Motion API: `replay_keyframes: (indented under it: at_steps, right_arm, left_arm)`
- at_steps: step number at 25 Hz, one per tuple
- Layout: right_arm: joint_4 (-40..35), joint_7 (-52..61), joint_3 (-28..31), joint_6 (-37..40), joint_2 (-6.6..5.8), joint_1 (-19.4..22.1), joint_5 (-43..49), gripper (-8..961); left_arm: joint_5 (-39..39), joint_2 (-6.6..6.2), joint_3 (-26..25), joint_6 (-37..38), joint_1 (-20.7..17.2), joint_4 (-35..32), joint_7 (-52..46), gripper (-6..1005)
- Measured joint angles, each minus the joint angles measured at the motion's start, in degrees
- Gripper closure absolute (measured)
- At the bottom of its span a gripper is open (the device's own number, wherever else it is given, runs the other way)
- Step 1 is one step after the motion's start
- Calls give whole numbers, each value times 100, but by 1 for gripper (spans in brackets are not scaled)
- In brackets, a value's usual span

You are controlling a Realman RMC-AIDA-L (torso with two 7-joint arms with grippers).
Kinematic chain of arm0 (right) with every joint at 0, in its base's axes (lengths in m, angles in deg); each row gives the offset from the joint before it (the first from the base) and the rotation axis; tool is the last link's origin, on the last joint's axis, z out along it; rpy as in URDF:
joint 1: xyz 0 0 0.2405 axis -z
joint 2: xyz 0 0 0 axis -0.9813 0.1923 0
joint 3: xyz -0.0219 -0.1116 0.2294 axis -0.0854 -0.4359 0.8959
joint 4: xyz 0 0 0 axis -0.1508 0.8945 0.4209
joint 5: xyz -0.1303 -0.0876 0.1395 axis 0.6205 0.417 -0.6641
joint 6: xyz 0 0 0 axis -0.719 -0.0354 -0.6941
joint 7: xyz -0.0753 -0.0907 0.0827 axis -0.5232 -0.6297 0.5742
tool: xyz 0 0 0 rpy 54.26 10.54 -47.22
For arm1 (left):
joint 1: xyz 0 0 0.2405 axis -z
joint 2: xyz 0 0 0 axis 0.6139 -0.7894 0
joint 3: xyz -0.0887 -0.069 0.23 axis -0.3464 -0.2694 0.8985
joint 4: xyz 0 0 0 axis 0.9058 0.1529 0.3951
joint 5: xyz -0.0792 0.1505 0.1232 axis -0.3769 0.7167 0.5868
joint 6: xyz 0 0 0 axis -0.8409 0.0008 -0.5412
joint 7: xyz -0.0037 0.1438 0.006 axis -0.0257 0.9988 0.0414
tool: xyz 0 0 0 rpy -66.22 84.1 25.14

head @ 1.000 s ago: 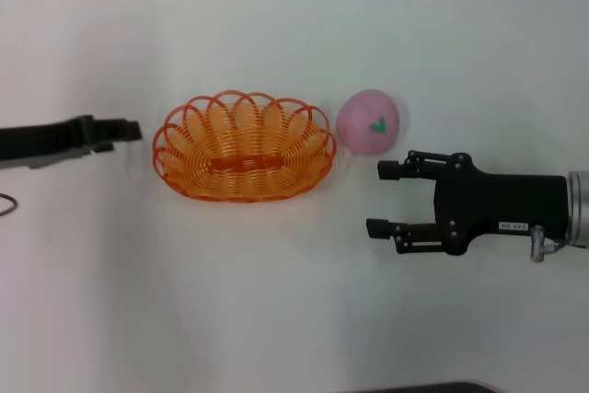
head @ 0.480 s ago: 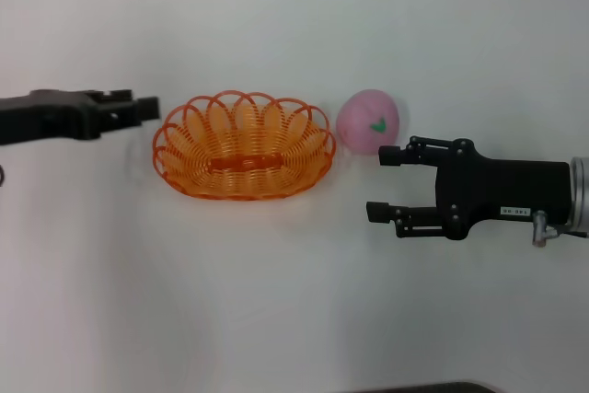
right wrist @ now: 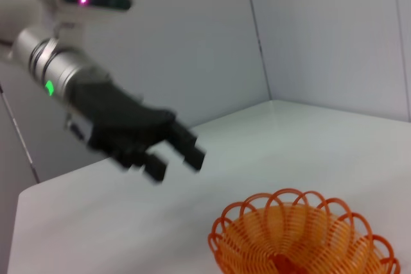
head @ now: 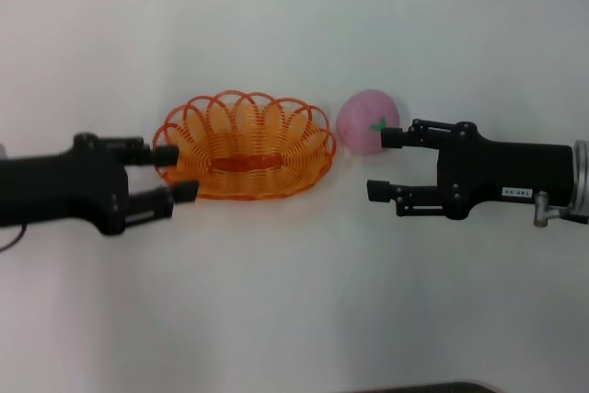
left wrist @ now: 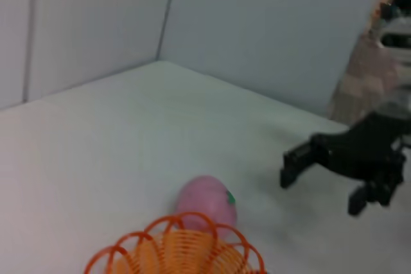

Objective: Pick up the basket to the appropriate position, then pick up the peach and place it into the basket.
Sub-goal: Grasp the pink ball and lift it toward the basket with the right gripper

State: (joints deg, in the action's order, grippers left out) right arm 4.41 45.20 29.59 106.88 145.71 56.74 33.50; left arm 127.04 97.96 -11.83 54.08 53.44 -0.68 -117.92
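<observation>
The orange basket (head: 244,144) sits on the white table, with the pink peach (head: 368,121) just off its right end. My left gripper (head: 178,173) is open at the basket's left end, and its fingertips overlap the rim in the head view. In the right wrist view the left gripper (right wrist: 174,162) hangs above the table, apart from the basket (right wrist: 302,235). My right gripper (head: 384,164) is open and empty beside the peach's right side. The left wrist view shows the peach (left wrist: 205,200) behind the basket (left wrist: 176,251), with the right gripper (left wrist: 321,187) a gap away.
The white table (head: 294,301) stretches wide in front of and behind the objects. Pale walls (left wrist: 270,30) close off the table's far sides in the wrist views. A dark edge (head: 414,387) shows at the table's near side.
My left gripper has swung in and toward the near side, from beside the basket's far-left rim to over its left end, now showing open. My right gripper has moved up toward the peach.
</observation>
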Motion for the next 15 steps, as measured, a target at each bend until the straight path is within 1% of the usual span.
replay_keyframes:
  at_steps: [6,11,15]
  right_arm:
    - [-3,82,15,5,3,-40,5,126]
    - [-10,83,11,-45,2,-43,29,126]
    - [-11,83,21,-65,2,-41,36,126]
  left_arm:
    - [5,2,-151,-17,-255,528,896,486]
    - [139,-3,-394,-37,-276,1052,1362,484]
    - [282,1,-416,-75,-309,1169,1540,485]
